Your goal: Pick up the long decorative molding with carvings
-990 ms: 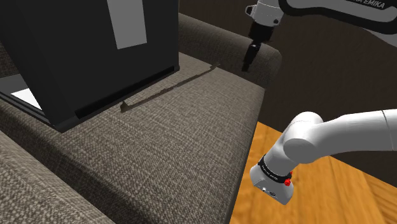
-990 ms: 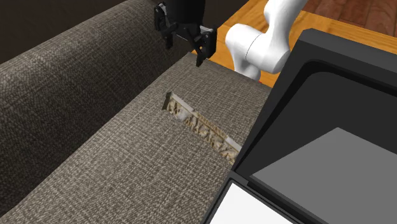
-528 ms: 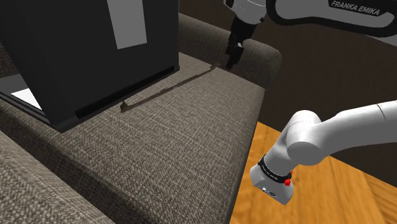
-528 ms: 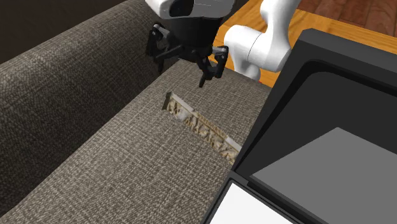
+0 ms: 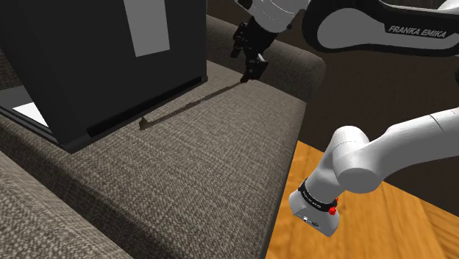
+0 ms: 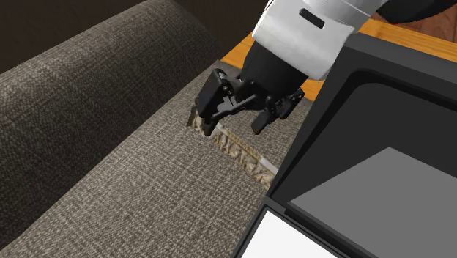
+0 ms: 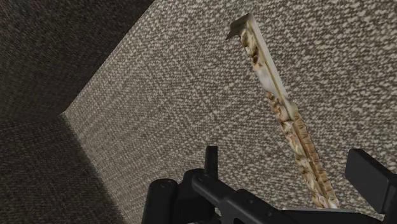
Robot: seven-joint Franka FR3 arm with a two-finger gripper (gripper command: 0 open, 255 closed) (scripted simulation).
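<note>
We see a sofa (image 5: 213,154) in grey-brown, with a fine speckled weave of light and dark threads. The molding (image 7: 282,109) is cream, its carvings mottled tan and brown. The gripper (image 6: 234,123) is all black. The arm (image 5: 390,151) is white with a black band (image 5: 315,197) and a red dot (image 5: 332,210). The box (image 5: 81,73) is black with a pale grey stripe (image 5: 147,26). The floor (image 5: 390,221) is orange-brown wood grain.

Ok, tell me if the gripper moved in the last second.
Yes. In the second exterior view the gripper has come down from above the carved molding to its end.
</note>
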